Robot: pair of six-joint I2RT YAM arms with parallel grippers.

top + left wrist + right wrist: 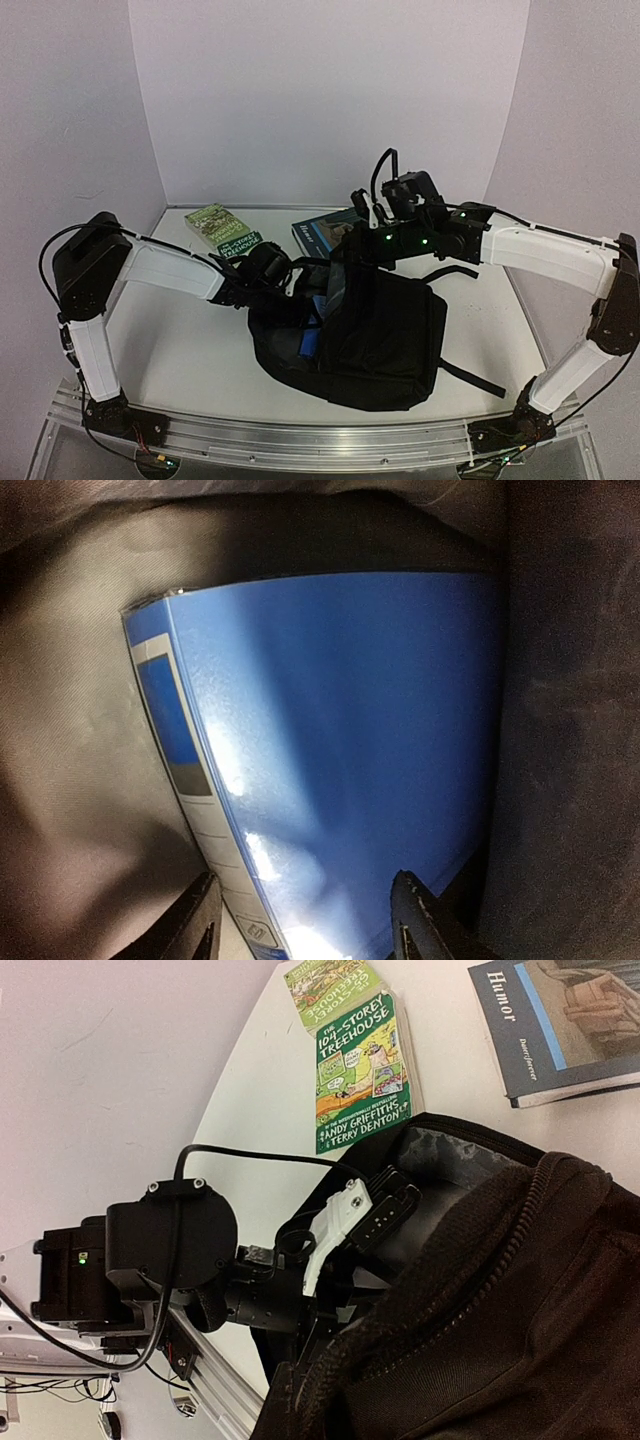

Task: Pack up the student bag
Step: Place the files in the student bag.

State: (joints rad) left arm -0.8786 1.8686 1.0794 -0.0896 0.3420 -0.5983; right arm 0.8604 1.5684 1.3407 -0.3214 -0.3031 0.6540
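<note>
The student bag (380,335), a large black backpack, lies mid-table with its mouth facing left. My left gripper (296,288) reaches into that mouth. In the left wrist view its fingers (420,920) stand open on either side of a blue folder (340,730) inside the bag's dark lining (70,810), with a gap at the spine side. A strip of the blue folder (312,338) shows in the opening. My right gripper (352,244) is shut on the bag's upper zip edge (440,1290) and holds it up; its fingertips are hidden by fabric.
A green paperback (222,228), titled "The 104-Storey Treehouse" (362,1070), lies behind the bag on the left. A dark blue "Humor" book (322,230) sits next to it. A black strap (470,375) trails right. White walls enclose the table.
</note>
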